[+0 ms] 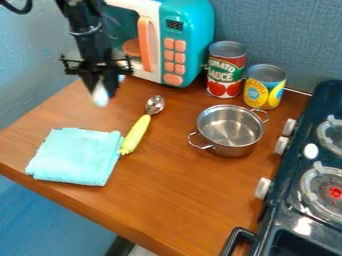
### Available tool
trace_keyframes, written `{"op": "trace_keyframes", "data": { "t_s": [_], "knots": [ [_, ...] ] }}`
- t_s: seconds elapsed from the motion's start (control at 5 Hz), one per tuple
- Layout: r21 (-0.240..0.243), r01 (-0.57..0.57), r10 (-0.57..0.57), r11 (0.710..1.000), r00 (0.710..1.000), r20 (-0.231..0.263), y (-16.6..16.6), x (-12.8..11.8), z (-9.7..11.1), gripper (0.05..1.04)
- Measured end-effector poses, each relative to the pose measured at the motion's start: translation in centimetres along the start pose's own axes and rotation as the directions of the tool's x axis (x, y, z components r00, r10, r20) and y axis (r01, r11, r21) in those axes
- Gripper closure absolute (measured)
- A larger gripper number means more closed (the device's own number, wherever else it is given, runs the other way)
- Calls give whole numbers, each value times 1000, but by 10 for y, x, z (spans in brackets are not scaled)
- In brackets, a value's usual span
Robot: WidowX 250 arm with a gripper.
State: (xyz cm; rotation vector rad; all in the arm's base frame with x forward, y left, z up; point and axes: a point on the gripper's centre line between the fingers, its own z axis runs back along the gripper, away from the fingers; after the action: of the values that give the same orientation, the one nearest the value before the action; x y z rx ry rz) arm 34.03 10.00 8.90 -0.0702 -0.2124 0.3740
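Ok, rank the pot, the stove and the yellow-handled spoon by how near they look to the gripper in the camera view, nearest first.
From the gripper:
1. Yellow-handled spoon, beside the blue cloth.
2. Pot, right of the spoon.
3. Stove, at the view's right edge.

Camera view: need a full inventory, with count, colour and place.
Toy microwave: 1, teal and white, orange handle and buttons, back
Cans: 2, red-green and yellow-blue, right of microwave
Pot: 1, silver, before cans
Spoon: 1, yellow handle, silver bowl, mid-table
Cloth: 1, turquoise, left of spoon
Stove: 1, dark, white knobs, two burners visible, right edge
Table: 1, brown, under items
Wall: blue, behind
White object: 1, in gripper, identity unclear
Arm: 1, black, upper left
Gripper: 1, black, before microwave
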Motion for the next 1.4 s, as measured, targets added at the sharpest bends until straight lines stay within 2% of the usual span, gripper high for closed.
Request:
{"op": "trace_keyframes", "data": {
  "t_s": [0.2, 0.4, 0.6, 0.8, 1.0, 1.2, 1.4],
  "knots": [
    [-19, 98, -99, 995, 993, -68, -26, -44, 0, 761],
    [-48, 274, -279, 960, 945, -171, -64, -95, -15, 761],
    [-61, 386, -390, 920, 899, -198, -87, -131, -19, 761],
    [-69, 429, -434, 901, 879, -197, -98, -143, -23, 761],
    [-74, 438, -443, 896, 868, -224, -105, -149, -34, 761],
    [-73, 430, -435, 900, 873, -219, -113, -138, -42, 761],
    [-81, 445, -452, 892, 867, -210, -131, -134, -50, 761]
  ]
}}
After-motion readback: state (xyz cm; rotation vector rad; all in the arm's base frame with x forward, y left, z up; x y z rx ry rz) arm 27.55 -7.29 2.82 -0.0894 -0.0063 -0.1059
